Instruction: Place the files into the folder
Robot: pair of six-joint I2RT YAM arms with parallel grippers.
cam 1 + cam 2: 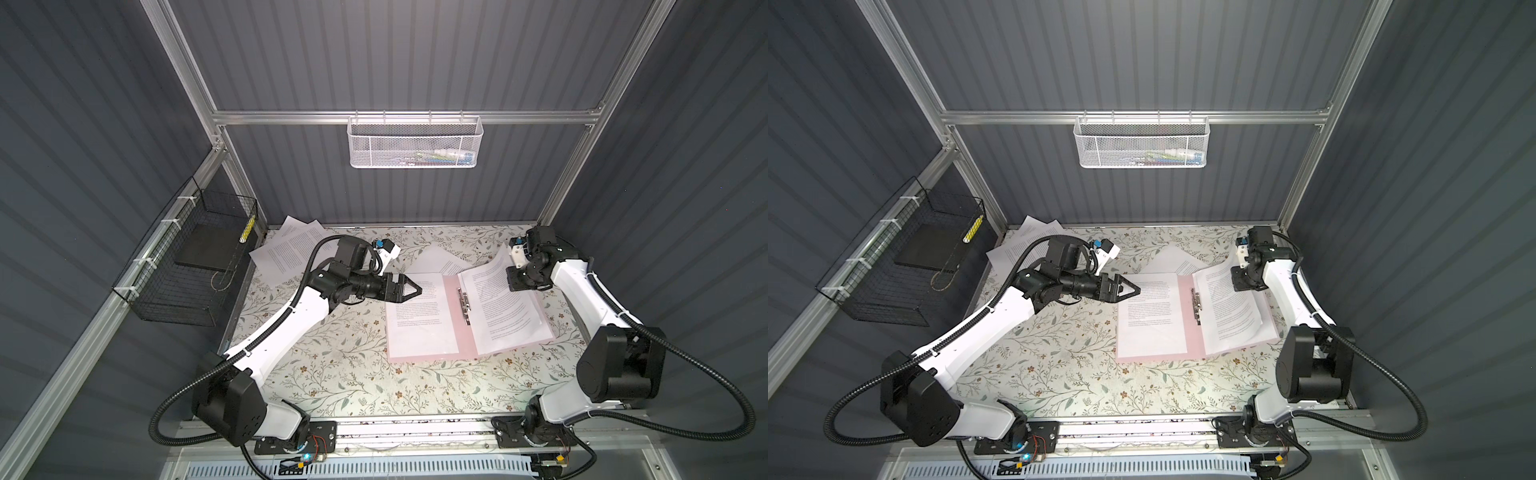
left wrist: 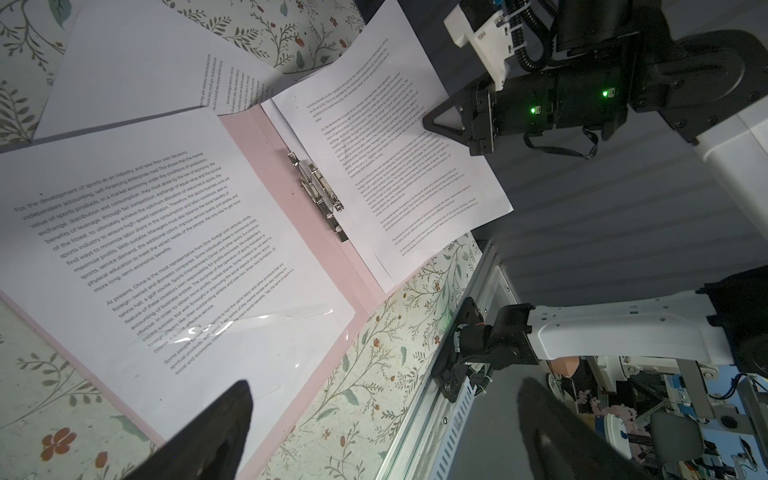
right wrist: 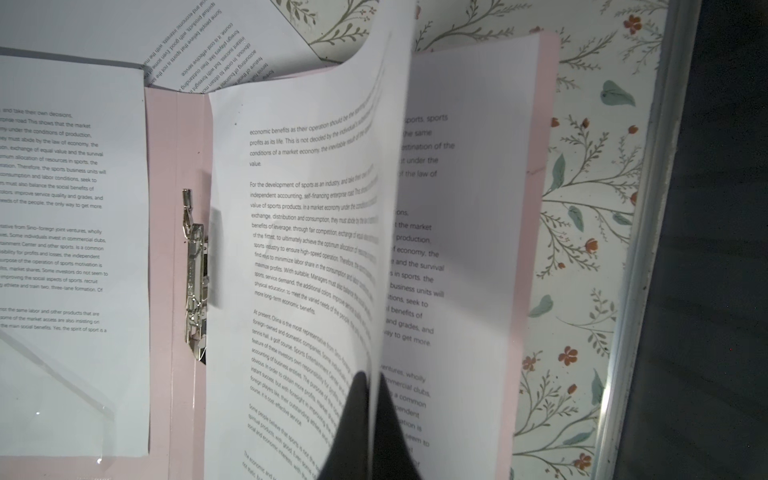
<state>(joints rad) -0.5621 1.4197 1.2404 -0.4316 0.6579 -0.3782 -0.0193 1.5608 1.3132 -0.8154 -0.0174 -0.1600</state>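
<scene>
Right gripper (image 3: 372, 380) pinches a sheet (image 3: 299, 249) by its outer right edge, clip (image 3: 194, 270) probably leftward; left gripper (image 1: 417, 288) gapes.

folder (image 1: 463, 338) on table (image 1: 332, 353), right of centre | clip (image 1: 464, 305) along its fold | left sheet (image 1: 415, 316), right sheets (image 1: 509, 307) on its halves | spare sheet (image 1: 436, 259) just behind | paper pile (image 1: 291, 249) far left

Cannot read the print on the sheet (image 3: 299, 249) pinched in the right gripper (image 3: 372, 380): blurred just ahead of the closed jaws. Hides half of each line on the page behind (image 3: 457, 187) those jaws. Loses the base of the fingers of the left gripper (image 2: 382, 399) past the frame edge in its wrist view. Can only partly make out the contents of the white basket (image 1: 374, 141), well beyond both jaws.
</scene>
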